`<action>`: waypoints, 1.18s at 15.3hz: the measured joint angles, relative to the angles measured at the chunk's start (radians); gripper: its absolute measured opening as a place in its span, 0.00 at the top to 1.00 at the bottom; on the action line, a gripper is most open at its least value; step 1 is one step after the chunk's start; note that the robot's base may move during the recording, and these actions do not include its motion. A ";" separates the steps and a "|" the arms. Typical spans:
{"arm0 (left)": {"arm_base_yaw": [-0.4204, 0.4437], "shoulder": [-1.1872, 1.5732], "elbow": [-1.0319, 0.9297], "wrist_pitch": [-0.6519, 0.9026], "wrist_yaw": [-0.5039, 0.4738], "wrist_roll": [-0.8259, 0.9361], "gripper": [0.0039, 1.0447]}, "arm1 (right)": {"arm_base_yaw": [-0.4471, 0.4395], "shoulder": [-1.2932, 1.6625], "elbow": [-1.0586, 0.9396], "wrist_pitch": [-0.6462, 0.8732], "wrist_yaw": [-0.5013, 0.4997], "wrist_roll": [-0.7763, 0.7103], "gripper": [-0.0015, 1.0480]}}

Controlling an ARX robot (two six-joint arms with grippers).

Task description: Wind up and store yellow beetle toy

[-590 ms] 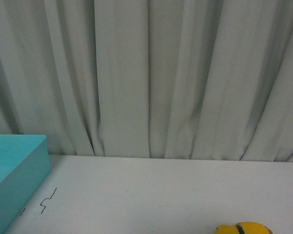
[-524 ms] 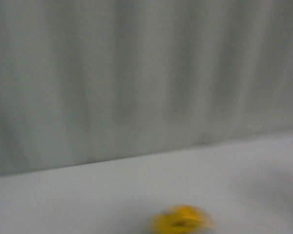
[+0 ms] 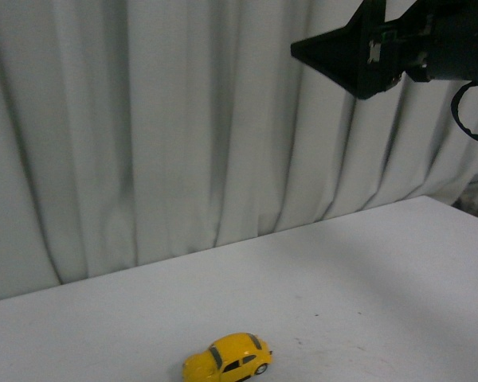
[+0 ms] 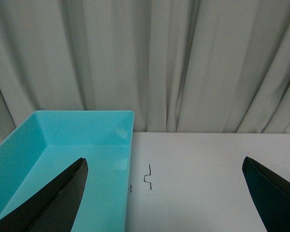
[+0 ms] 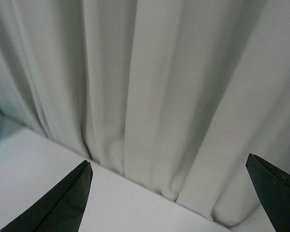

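Note:
The yellow beetle toy (image 3: 227, 360) stands on its wheels on the white table (image 3: 358, 278), near the front edge in the front view. My right gripper (image 3: 334, 52) hangs high at the upper right, well above and to the right of the toy. In the right wrist view the right gripper (image 5: 169, 161) is open and empty, facing the curtain and the table's back edge. My left gripper (image 4: 164, 162) is open and empty, above the table beside a turquoise box (image 4: 63, 145). The toy shows in neither wrist view.
A grey-white curtain (image 3: 183, 127) hangs behind the table. The turquoise box is open-topped and empty. A small black squiggle mark (image 4: 148, 178) is on the table next to the box. The table's right corner (image 3: 454, 208) shows in the front view.
The front view has swung: the turquoise box has left it, the toy now shows nearly whole at lower centre, and the right gripper has come into the upper right.

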 joint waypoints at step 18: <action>0.000 0.000 0.000 0.000 0.000 0.000 0.06 | 0.304 0.727 0.531 -1.132 0.239 -1.439 0.06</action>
